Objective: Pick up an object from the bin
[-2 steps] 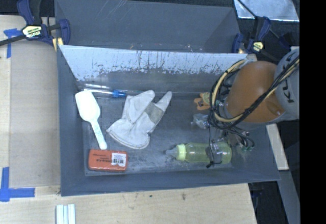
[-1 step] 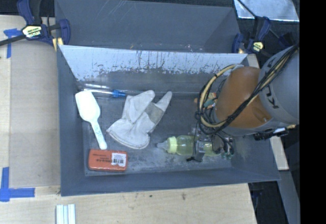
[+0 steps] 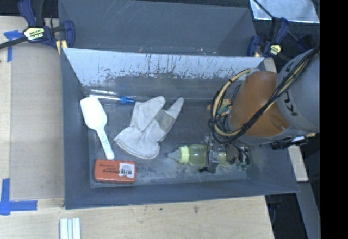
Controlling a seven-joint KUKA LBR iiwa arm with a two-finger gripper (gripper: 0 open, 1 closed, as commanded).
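Camera view: we note the gripper [image 3: 216, 161] low in the front-right of the bin [image 3: 163, 67], right at the thick end of a pale yellow-green bottle [image 3: 190, 155]. The bottle lies on its side near the front wall, its narrow end pointing left. We cannot tell whether the gripper is released or clenched; cables and the orange wrist cover [image 3: 255, 106] crowd it. Left of the bottle, a crumpled white glove [image 3: 144, 129] sits near it but apart. Bare floor runs along the front wall between the bottle and an orange-red block [image 3: 114, 171]. A white scoop [image 3: 95, 117] lies well left, and a clear tube with a blue tip [image 3: 111, 99] hugs the back wall.
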